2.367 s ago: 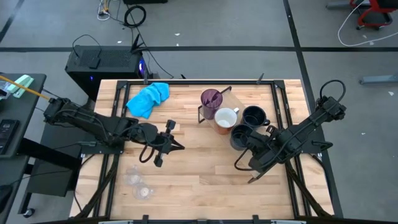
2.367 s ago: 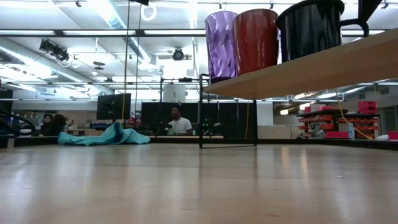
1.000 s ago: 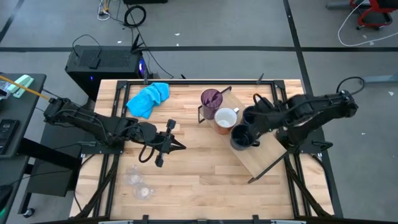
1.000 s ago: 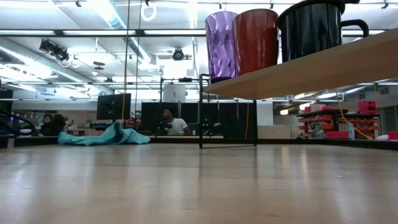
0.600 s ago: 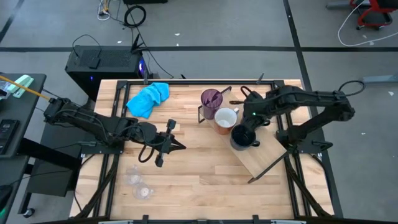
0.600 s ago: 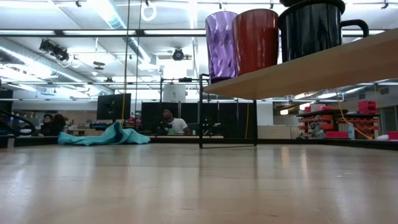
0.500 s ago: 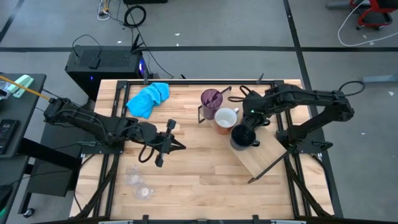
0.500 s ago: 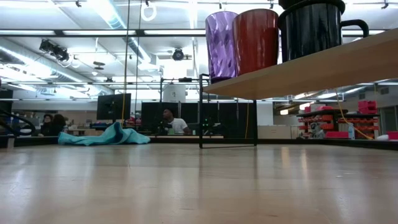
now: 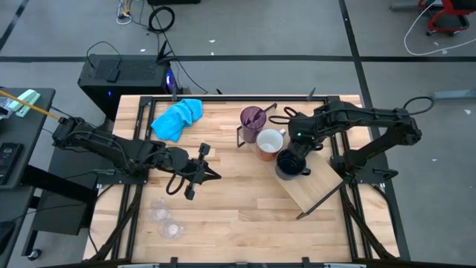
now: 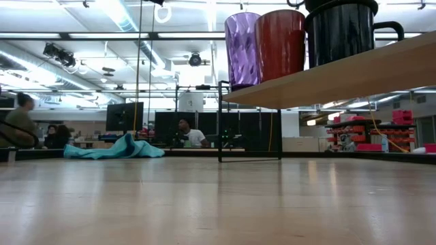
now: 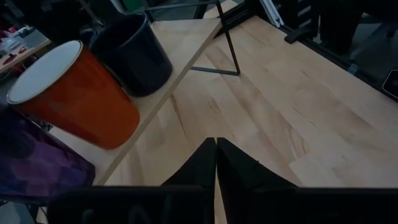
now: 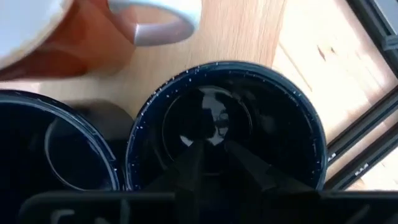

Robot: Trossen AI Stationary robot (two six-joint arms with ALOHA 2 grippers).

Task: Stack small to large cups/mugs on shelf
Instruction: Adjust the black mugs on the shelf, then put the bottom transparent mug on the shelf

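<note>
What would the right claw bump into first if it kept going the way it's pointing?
Probably the inside of the dark navy mug: the right claw points straight down into its open mouth, fingers nearly together. How deep it already sits is unclear.

Orange mug [image 11: 74, 96] beside (seemingly purple) tumbler [image 11: 31, 168]

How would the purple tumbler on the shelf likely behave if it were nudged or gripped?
The purple tumbler is tall and narrows toward its base, so a sideways nudge would probably tip it. Its translucent wall suggests light plastic, likely easy to lift. It stands at the shelf end beside the white mug, leaving little slack.
</note>
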